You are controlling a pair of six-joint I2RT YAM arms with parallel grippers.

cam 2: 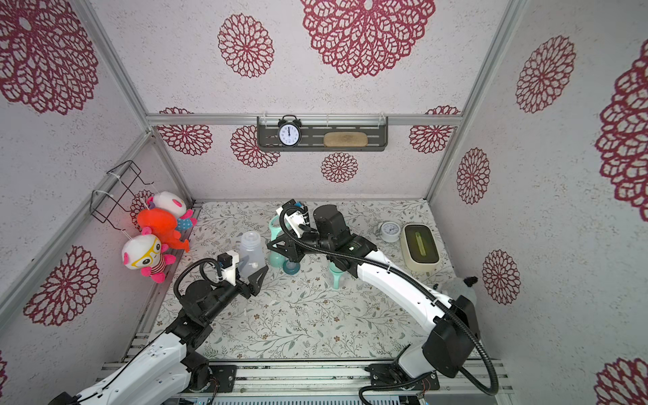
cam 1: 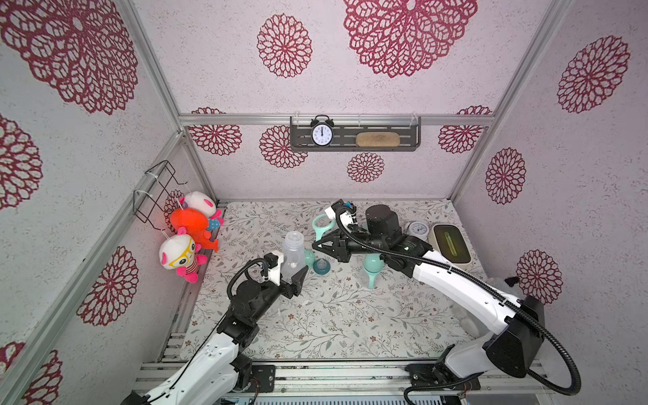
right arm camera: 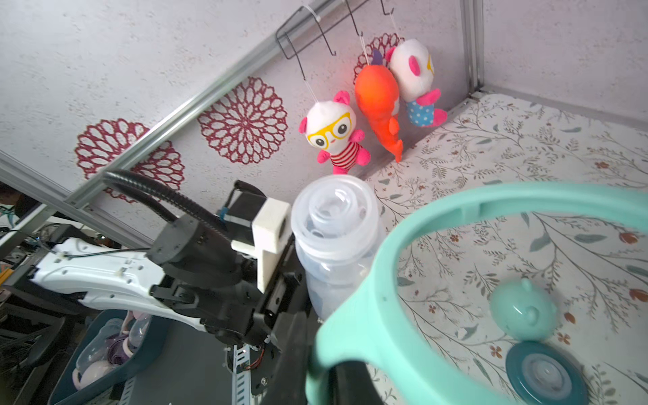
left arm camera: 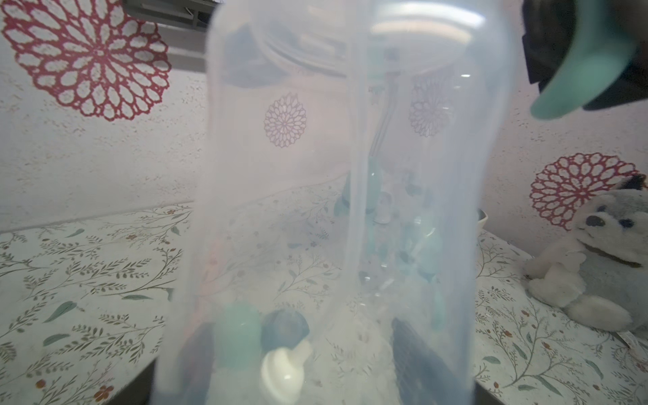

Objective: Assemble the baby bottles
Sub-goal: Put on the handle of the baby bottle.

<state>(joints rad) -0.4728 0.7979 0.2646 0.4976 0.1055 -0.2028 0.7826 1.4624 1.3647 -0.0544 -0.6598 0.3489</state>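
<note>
Floral mat (cam 1: 315,326); bottle (cam 1: 294,250) upright, neck up, in left gripper (cam 1: 291,272).

White arm shells (cam 1: 456,280), black joints (cam 1: 252,298), black hoses (right arm camera: 150,191), white camera brackets (right arm camera: 271,224), black left tool (cam 1: 294,269), right tool (cam 1: 317,244).

I count three hanging plush toys (cam 1: 189,226) and two clocks (cam 1: 322,135). One mint cap (right arm camera: 522,312) and one teal collar (right arm camera: 545,373) lie loose.

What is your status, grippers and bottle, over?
Left gripper shut on clear bottle, upright. Right gripper shut on mint handle, not yet on bottle. Cap and collar loose on table beside it.
</note>
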